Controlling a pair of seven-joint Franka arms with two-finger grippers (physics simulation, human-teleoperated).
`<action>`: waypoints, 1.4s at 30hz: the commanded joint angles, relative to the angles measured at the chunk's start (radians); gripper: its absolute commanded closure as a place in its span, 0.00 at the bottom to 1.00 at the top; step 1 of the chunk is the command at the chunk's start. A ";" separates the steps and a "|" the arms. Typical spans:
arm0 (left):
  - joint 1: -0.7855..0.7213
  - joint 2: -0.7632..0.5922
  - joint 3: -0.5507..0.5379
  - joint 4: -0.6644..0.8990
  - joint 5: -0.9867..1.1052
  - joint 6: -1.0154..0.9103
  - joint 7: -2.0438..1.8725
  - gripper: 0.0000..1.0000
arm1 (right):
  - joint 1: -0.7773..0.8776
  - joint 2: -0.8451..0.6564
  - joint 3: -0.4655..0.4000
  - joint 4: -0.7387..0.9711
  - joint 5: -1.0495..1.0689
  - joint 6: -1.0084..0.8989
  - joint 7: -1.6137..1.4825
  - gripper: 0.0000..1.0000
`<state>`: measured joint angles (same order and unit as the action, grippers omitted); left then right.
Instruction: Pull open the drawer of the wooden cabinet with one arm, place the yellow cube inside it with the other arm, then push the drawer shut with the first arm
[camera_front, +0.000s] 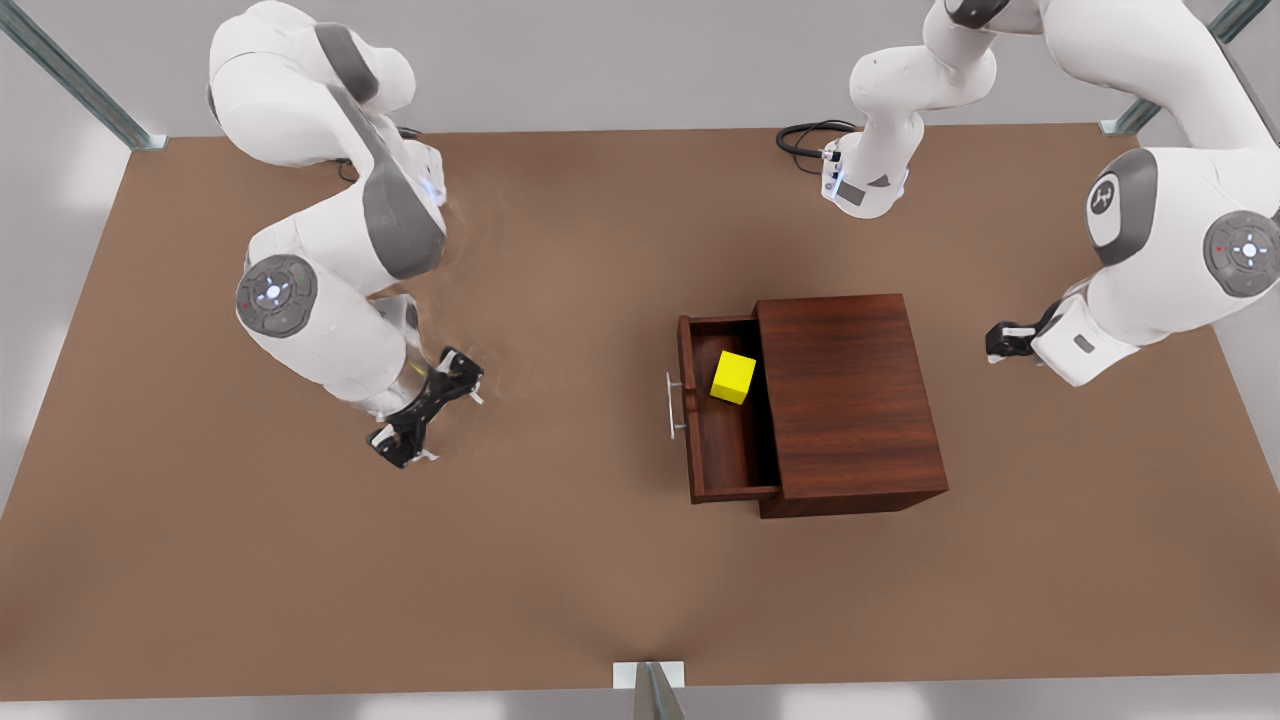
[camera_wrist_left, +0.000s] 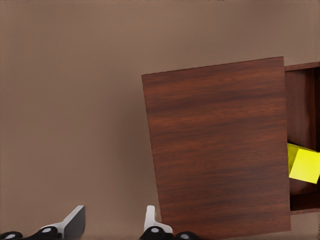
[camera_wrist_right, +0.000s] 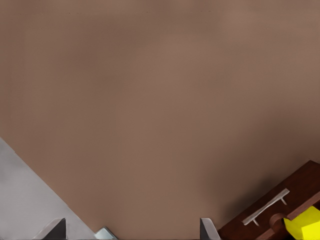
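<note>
The yellow cube (camera_front: 733, 377) already lies inside the drawer (camera_front: 722, 455), which stands pulled out from the wooden cabinet (camera_front: 850, 400) toward nine o'clock in the front view, so the step in hand is judged to be the closing push. The cube sits tilted in the tray near the cabinet's mouth, around the twelve o'clock end of the opening. To close it well, the pushing arm should meet the plank front squarely near the silver bar handle (camera_front: 673, 405), press straight toward three o'clock along the drawer's travel, and avoid an off-centre shove that could skew the tray or slide the whole cabinet across the brown table (camera_front: 300, 580). The right gripper (camera_front: 425, 408) hangs low over the table at about nine o'clock from the drawer, well apart from it, its forearm angled down and its fingers spread wide; the right wrist view shows the handle (camera_wrist_right: 266, 206) and a corner of the cube (camera_wrist_right: 305, 224) ahead of it, but the left gripper is the one to push. The left gripper (camera_front: 1003, 340) waits at three o'clock of the cabinet, near but not touching, elbow folded back, fingers (camera_wrist_left: 150, 220) apart and holding nothing, looking across the cabinet top (camera_wrist_left: 220, 145) at the cube (camera_wrist_left: 303, 164).
</note>
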<state>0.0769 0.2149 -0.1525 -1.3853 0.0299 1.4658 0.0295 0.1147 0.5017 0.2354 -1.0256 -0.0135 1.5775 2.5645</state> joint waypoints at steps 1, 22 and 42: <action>-0.034 0.001 -0.004 0.012 0.004 -0.002 -0.088 1.00 | -0.190 -0.129 -0.005 -0.232 -0.103 -0.056 -2.070 0.00; -0.520 0.133 -0.111 0.112 0.102 0.196 -3.064 1.00 | -0.262 -0.414 -0.079 -0.771 -0.068 -0.004 -2.517 0.00; -0.680 0.409 -0.071 0.124 0.298 0.567 -3.018 1.00 | -0.262 -0.410 -0.079 -0.766 -0.068 -0.013 -2.520 0.00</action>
<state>-0.6012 0.6190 -0.2240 -1.2596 0.2983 1.9528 -2.5156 -0.1471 0.0929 0.1560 -1.7921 -0.0818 1.5655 0.2899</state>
